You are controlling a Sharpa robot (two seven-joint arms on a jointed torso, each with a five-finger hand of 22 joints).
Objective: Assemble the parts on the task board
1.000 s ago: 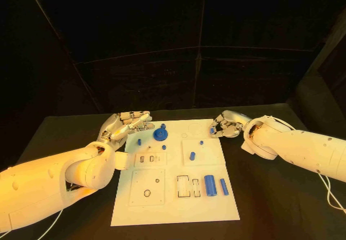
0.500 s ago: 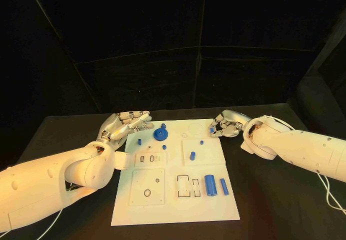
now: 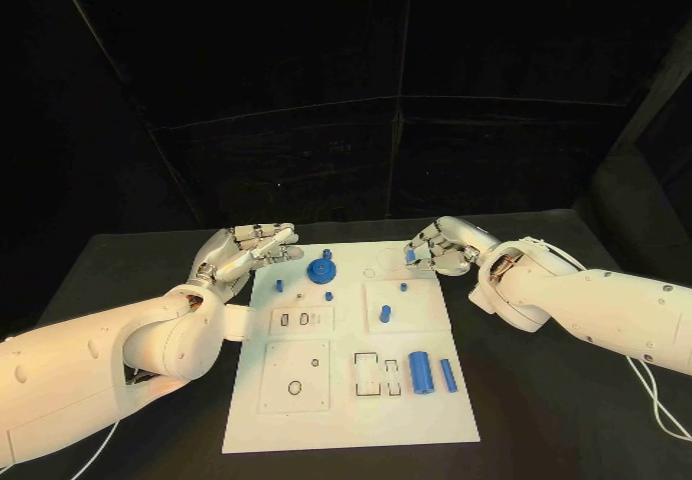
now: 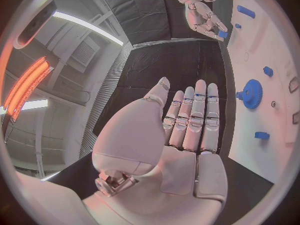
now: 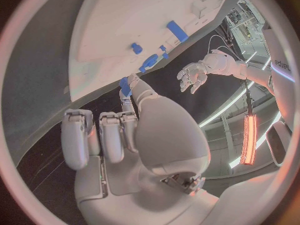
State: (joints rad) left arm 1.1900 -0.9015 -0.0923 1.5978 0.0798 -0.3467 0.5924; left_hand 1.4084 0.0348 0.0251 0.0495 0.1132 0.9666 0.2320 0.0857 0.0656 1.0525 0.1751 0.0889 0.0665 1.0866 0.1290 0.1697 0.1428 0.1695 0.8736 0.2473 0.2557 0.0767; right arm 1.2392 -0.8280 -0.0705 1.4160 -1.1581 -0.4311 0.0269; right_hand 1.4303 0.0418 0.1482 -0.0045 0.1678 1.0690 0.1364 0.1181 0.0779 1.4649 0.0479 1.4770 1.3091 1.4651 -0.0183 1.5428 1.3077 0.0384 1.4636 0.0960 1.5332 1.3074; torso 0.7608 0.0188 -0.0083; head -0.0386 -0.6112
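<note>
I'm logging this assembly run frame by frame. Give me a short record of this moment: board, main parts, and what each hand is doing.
board: white task board lying flat on the black table
blue gear: on the board's far end, near the left hand
blue cylinder: lying at the board's near right, a slimmer blue bar beside it
left hand: open, fingers straight, at the board's far left corner, holding nothing
right hand: at the board's far right corner, pinching a small blue part

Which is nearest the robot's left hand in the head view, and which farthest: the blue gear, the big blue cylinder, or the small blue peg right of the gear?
From the left hand:
1. Blue gear, far end of the board.
2. Small blue peg, mid-board.
3. Big blue cylinder, near end, right side.
</note>
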